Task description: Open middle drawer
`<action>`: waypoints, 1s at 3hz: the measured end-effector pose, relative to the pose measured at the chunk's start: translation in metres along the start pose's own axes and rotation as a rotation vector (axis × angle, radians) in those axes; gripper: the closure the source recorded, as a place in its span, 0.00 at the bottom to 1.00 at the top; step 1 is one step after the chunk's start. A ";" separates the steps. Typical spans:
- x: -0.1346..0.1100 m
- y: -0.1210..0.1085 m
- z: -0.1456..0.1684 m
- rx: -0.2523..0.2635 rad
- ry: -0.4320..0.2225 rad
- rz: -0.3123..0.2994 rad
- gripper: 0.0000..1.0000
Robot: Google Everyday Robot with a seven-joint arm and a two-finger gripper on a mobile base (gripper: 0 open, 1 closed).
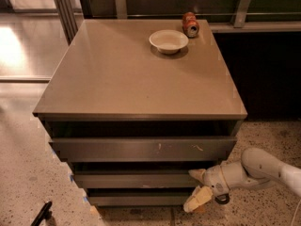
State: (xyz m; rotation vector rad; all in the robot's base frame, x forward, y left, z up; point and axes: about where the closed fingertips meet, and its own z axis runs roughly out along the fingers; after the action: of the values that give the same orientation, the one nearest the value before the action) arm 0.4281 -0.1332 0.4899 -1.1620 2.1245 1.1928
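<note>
The middle drawer [136, 179] is the wide, plain grey-brown front in the middle of the cabinet's three fronts, sticking out slightly. My gripper [197, 188] reaches in from the right on a white arm [263, 168], at the drawer's right end. Its fingers are spread apart. The upper fingertip [197, 174] lies at the top edge of the front. The lower fingertip [196, 199] lies below it, over the bottom front [136, 200]. The gripper holds nothing that I can see.
The taller top drawer front [141, 149] with white scratches juts out just above. On the cabinet top [131, 74] at the back stand a white bowl [168, 41] and a red can [190, 24]. A dark object [41, 214] lies on the speckled floor at front left.
</note>
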 end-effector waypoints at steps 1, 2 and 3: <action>-0.007 -0.005 0.006 0.016 -0.026 -0.009 0.00; -0.007 -0.005 0.006 0.016 -0.026 -0.009 0.00; -0.011 -0.003 0.003 0.095 -0.048 -0.062 0.00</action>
State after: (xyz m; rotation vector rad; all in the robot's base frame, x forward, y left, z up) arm 0.4364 -0.1262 0.4950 -1.1375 2.0708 1.0702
